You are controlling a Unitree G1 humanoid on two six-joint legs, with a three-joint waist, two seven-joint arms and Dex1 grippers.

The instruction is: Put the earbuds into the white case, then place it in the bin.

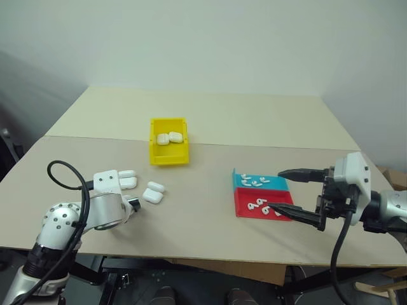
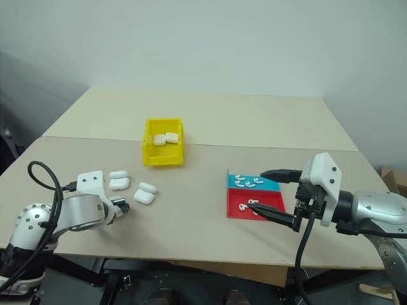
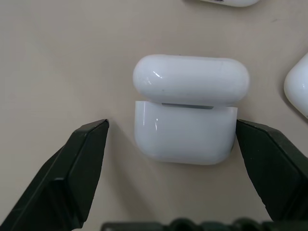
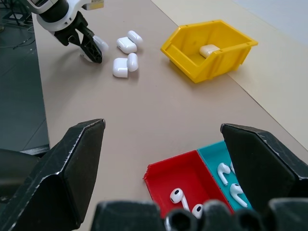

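In the left wrist view, a white case (image 3: 185,137) lies on the table with its lid flipped back, between the open fingers of my left gripper (image 3: 172,124); one fingertip (image 3: 255,144) is right beside it. The right wrist view shows that gripper (image 4: 89,45) at the case (image 4: 101,43). Two more open white cases (image 1: 153,192) (image 1: 127,178) lie close by. Earbuds (image 1: 257,181) lie in a blue tray (image 1: 280,183) and more earbuds (image 1: 260,204) in a red tray (image 1: 283,198). My right gripper (image 1: 286,194) hovers open, empty, by the trays' right side. The yellow bin (image 1: 169,157) holds white cases (image 1: 169,137).
The trays sit side by side on the tan table (image 1: 203,210), right of centre, with the bin farther back in the middle. A seam crosses the table under the bin. The table's front edge runs just below both arms.
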